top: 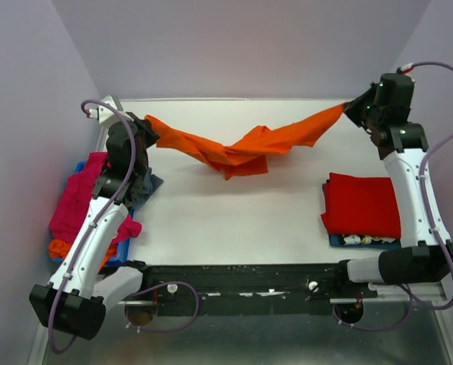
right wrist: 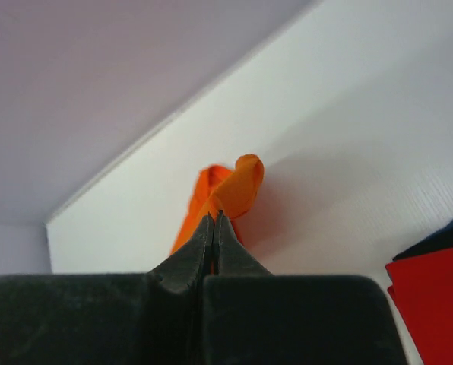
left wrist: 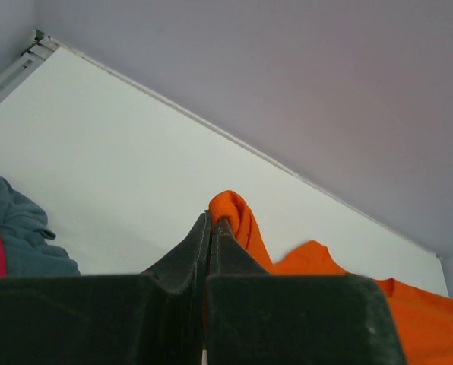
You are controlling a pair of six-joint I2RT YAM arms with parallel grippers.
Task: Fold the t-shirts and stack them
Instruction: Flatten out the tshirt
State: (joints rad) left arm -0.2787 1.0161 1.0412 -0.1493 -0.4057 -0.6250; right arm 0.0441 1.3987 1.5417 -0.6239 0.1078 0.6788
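Spread step: left gripper [left wrist: 211, 222] and right gripper [right wrist: 215, 216] each clamped an end of the orange shirt [top: 245, 148], which sagged between them, seemingly twisted; next move needed it laid flat.

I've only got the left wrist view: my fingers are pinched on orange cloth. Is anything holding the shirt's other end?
Observer: Yes. The right gripper is shut on the other end of the orange t-shirt, near the far right corner of the table.
Operator: How does it hang between us?
Observer: It is stretched from the left gripper to the right one, sagging and bunched in the middle.
Operator: Any folded stack yet?
Observer: A folded red t-shirt lies on the right side, with blue cloth showing under its near edge.
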